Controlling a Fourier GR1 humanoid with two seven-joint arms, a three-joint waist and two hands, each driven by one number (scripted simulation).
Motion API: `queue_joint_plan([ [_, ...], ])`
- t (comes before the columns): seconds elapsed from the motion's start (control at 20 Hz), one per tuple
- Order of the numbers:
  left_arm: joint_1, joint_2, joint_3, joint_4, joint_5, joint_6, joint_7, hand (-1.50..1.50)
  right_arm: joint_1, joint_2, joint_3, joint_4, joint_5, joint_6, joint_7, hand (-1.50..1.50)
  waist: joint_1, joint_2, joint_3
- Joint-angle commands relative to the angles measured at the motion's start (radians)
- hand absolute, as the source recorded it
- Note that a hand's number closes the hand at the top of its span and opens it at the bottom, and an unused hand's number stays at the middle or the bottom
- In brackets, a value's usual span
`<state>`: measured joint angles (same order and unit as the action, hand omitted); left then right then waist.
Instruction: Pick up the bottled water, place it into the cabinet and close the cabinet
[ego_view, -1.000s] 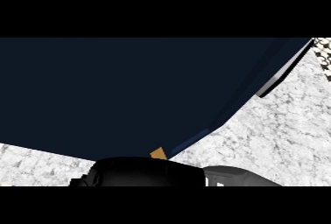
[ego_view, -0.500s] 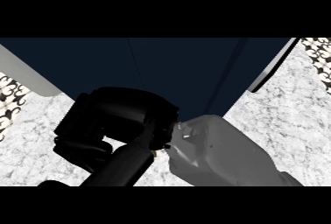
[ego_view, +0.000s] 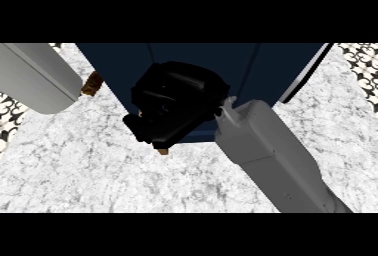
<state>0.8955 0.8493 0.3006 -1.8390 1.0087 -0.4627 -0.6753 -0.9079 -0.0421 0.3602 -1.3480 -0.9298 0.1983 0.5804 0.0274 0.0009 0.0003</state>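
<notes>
One robot hand, the right, shows over the cabinet, tan tip just beneath; grip cannot be told

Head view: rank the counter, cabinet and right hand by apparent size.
Largest to smallest:
1. counter
2. cabinet, partly hidden
3. right hand, which sits nearer the camera, so it likely looks enlarged

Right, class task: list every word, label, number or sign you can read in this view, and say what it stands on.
None can be read.
The dark blue cabinet, the black robot hand, the grey forearm and the marble counter bear no writing.
The black-and-white pattern at the right edge is ornament, not letters.
</notes>
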Motion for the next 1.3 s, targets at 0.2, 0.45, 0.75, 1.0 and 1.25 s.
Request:
queue_joint_plan([
  [0.2,-0.037,-0.095,-0.005,-0.002,-0.066,-0.046,0.029,-1.5,-0.022,-0.032,-0.097,0.166,0.126,0.139,-0.175,1.5,-0.009,0.001,0.0],
  [0.45,-0.008,-0.092,0.068,-0.005,-0.024,-0.1,0.069,-1.5,-0.079,-0.05,-0.137,0.228,0.212,0.144,-0.258,1.5,-0.004,0.0,0.0],
  [0.75,-0.041,-0.114,0.043,-0.019,-0.056,-0.085,0.101,-1.5,-0.22,-0.054,-0.21,0.311,0.263,0.094,-0.308,-1.5,0.006,0.003,-0.001],
  [1.0,-0.093,-0.081,0.053,-0.021,-0.032,-0.053,0.148,-1.5,-0.256,-0.019,-0.198,0.321,0.348,0.0,-0.358,-1.5,-0.002,0.008,-0.001],
  [1.25,-0.109,-0.122,0.01,-0.034,-0.085,-0.062,0.147,-1.5,-0.265,-0.032,-0.227,0.325,0.336,0.009,-0.37,-1.5,-0.001,0.009,-0.001],
])
